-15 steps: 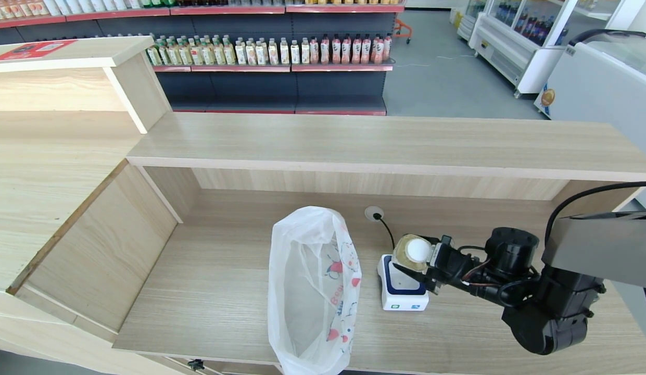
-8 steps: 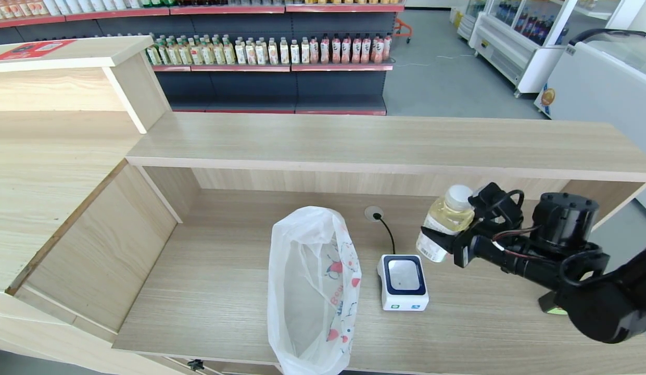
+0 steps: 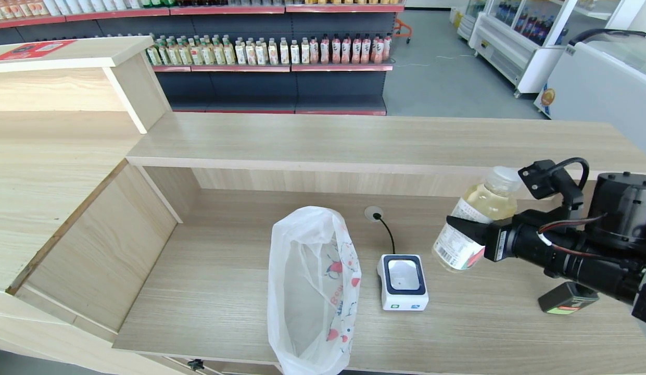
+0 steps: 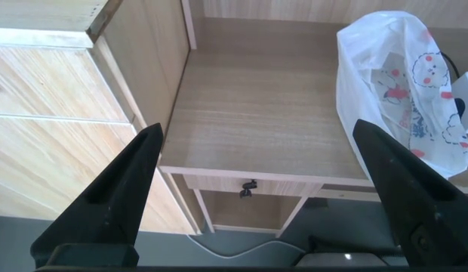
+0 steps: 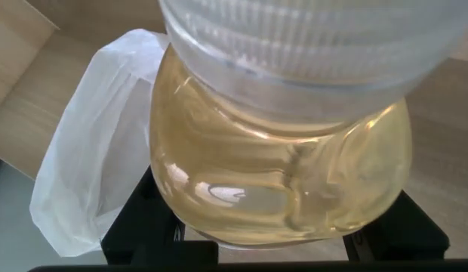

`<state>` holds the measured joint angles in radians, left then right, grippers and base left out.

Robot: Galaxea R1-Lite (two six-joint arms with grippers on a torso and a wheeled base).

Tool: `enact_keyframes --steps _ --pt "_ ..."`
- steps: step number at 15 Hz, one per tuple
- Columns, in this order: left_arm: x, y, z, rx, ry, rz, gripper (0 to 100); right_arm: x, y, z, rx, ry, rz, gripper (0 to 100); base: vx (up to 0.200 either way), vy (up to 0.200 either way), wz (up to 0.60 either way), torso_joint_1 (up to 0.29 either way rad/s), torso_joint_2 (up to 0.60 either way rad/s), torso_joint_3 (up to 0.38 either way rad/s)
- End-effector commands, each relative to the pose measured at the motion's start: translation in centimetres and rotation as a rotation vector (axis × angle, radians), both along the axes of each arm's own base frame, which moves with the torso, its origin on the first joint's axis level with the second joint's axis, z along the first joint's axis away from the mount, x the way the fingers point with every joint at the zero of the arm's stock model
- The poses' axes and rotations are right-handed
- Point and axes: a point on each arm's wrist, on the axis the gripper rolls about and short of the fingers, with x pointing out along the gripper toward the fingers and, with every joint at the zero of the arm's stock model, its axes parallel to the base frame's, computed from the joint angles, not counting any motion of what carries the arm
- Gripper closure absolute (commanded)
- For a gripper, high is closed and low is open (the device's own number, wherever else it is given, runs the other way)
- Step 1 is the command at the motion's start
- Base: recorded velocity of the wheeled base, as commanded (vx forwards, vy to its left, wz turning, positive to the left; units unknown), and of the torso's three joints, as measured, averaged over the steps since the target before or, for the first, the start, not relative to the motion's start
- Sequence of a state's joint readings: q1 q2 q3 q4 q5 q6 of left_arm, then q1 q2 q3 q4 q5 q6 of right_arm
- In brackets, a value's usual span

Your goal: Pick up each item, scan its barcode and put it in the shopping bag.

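Note:
My right gripper [image 3: 471, 234] is shut on a clear bottle [image 3: 473, 221] of pale yellow drink with a white cap and a barcode label. It holds the bottle tilted, up in the air to the right of the white barcode scanner [image 3: 403, 282]. Close up, the bottle [image 5: 279, 166] sits between the dark fingers. The white shopping bag [image 3: 312, 286] with red prints stands open on the counter, left of the scanner. My left gripper [image 4: 268, 189] hangs open off the counter's front left, with the bag [image 4: 400, 83] beyond it.
A small dark box with a green and red label [image 3: 567, 298] lies on the counter under my right arm. The scanner's cable runs to a round port [image 3: 374, 212] at the back. A raised wooden ledge [image 3: 354, 143] walls the counter's far side.
My right arm has lifted the bottle off the scanner and carried it up and to the right. The dark box has come into sight beneath the arm.

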<state>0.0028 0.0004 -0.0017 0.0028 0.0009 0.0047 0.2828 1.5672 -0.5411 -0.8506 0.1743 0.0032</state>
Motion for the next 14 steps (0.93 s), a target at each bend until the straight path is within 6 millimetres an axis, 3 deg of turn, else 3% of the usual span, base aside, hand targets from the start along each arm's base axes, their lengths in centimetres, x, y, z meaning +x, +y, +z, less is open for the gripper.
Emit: enact_keyframes --steps 1,4,10,14 --pt "0.0 0.0 0.0 0.000 0.000 0.001 0 -0.3 0.0 0.4 0.005 -0.017 0.005 100 0.000 0.200 0.00 0.007 0.00 0.002" --pt "0.0 0.0 0.0 0.001 0.000 -0.001 0 -0.5 0.0 0.2 -0.002 0.005 0.005 100 0.000 0.200 0.00 -0.004 0.00 0.005" --pt "0.0 0.0 0.0 0.001 0.000 0.001 0 -0.8 0.5 -1.0 -0.014 0.051 0.026 100 0.000 0.000 0.00 0.000 0.00 0.000" --pt "0.0 0.0 0.0 0.003 0.000 0.001 0 0.2 1.6 -2.3 -0.030 0.097 0.006 100 -0.200 0.000 0.00 0.004 0.00 0.001"
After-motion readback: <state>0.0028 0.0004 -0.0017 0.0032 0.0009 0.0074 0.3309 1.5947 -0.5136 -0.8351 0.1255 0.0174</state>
